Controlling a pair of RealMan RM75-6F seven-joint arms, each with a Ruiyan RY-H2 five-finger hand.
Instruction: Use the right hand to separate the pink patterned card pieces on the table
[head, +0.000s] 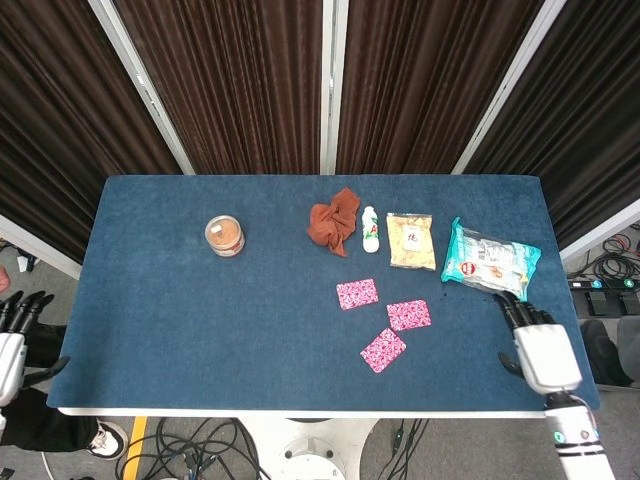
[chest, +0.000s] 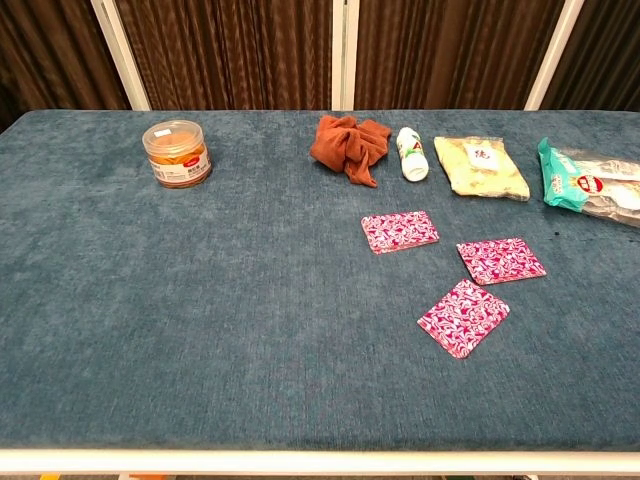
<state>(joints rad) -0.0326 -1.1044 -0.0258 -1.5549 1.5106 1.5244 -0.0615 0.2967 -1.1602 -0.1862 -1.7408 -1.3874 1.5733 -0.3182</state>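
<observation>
**A:** Where was the right hand (head: 541, 350)?

**B:** Near the table's (head: 200, 340) front right corner, fingers spread and holding nothing. The chest view did not show it at all. The left hand (head: 12, 335) hung off the table's far side from it, fingers apart and empty too.

**A:** And the pink cards?

**B:** All well to the left of the right hand, lying flat. The nearest card (head: 408, 314) sat level with its fingertips; the tilted card (head: 383, 349) lay just beyond and a little nearer the robot; the third card (head: 357, 293) lay farthest, further back. None touched or overlapped another, so I judged the separating essentially done.

**A:** Then what could have gone wrong?

**B:** Mostly a needless return. Sweeping back leftward, low over the cloth, the hand could have dragged the nearest card onto the tilted one, since the gap between them was small. Just ahead of its fingertips sat the green snack bag (head: 490, 262), which a forward reach might have shoved. The noodle packet (head: 410, 241), white bottle (head: 370, 229), brown cloth (head: 334, 221) and jar (head: 225, 236) lay too far away to matter.
</observation>
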